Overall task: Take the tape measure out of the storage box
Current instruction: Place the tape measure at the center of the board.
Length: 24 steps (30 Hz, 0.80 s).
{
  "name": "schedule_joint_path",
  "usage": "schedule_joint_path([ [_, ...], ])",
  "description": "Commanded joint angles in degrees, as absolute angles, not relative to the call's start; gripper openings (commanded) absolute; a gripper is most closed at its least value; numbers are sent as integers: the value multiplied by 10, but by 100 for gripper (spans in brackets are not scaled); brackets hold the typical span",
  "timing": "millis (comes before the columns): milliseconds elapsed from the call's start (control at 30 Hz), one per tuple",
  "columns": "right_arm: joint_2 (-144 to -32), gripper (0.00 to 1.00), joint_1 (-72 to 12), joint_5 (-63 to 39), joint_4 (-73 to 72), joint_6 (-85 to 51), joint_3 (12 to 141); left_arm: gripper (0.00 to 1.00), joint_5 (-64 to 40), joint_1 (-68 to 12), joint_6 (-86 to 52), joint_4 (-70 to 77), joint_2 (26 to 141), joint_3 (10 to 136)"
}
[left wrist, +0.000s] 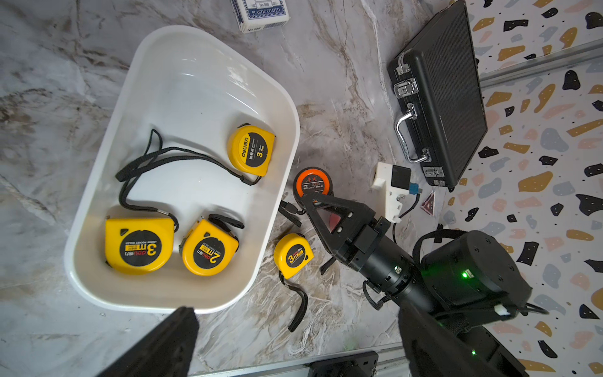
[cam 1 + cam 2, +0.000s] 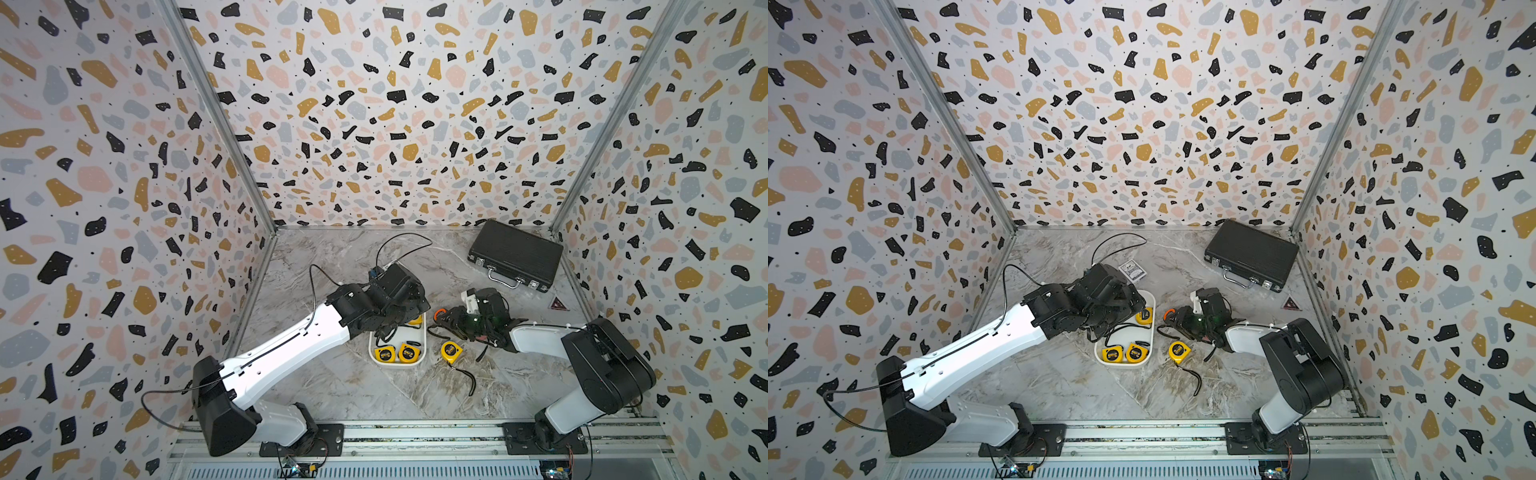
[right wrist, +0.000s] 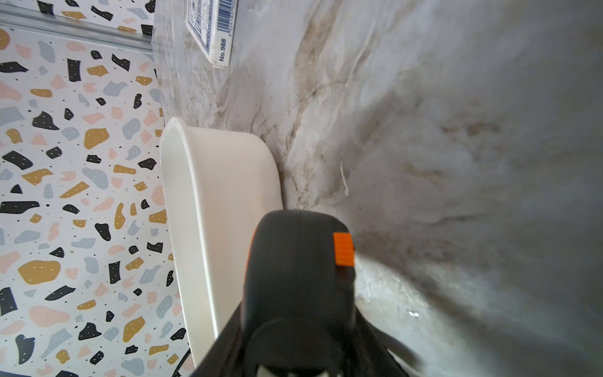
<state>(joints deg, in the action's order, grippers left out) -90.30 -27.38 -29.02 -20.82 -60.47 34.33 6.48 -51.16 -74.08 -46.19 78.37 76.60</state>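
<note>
The right gripper (image 1: 314, 199) has its fingers closed around an orange-and-black tape measure (image 1: 312, 183), with one finger lying across the lower part of the orange face. This tape measure is outside the storage box (image 1: 288, 107), just beside the long wall that faces the right arm. I cannot tell whether it rests on the marble table (image 1: 326, 81) or hangs just above it. In the right wrist view its black edge with an orange slider (image 3: 343, 248) fills the space between the fingers, and the box's white wall runs close alongside.

The left gripper (image 1: 295, 313) is spread wide and holds nothing. Its two fingers (image 1: 163, 342) hang above the box's end nearest the arms' bases.

Three yellow tape measures lie inside the box. A large one marked 3m (image 1: 138, 246) and one marked 2m (image 1: 208, 248) sit side by side at that same end. A smaller one marked 3m (image 1: 251, 150) lies farther along, near the wall facing the right arm. Their black straps (image 1: 146, 163) loop across the box floor. A fourth yellow tape measure (image 1: 293, 256) lies on the table just outside that wall, with its strap trailing away from the box.

The left arm (image 2: 286, 353) slants up from the base rail, and its wrist bends down over the box. The right arm (image 2: 540, 336) has its elbow raised and its forearm running low toward the box's side.

A card pack (image 1: 261, 13) lies past the box's far end. A closed black briefcase (image 1: 440, 98) lies flat well apart from the box, beyond the right gripper.
</note>
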Motion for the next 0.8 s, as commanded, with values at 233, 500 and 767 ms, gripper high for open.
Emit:
schedule_joint_path([
  [233,-907,48,-269,-305,-170,-593,370,100,70,-509,-733,-452,779,756],
  [500,-900,57,-267,-304,-140,-581,373,100,71,-509,-733,-453,779,753],
  [767,-867,68,-266,-292,-92,-557,376,100,69,-501,-698,-470,808,768],
])
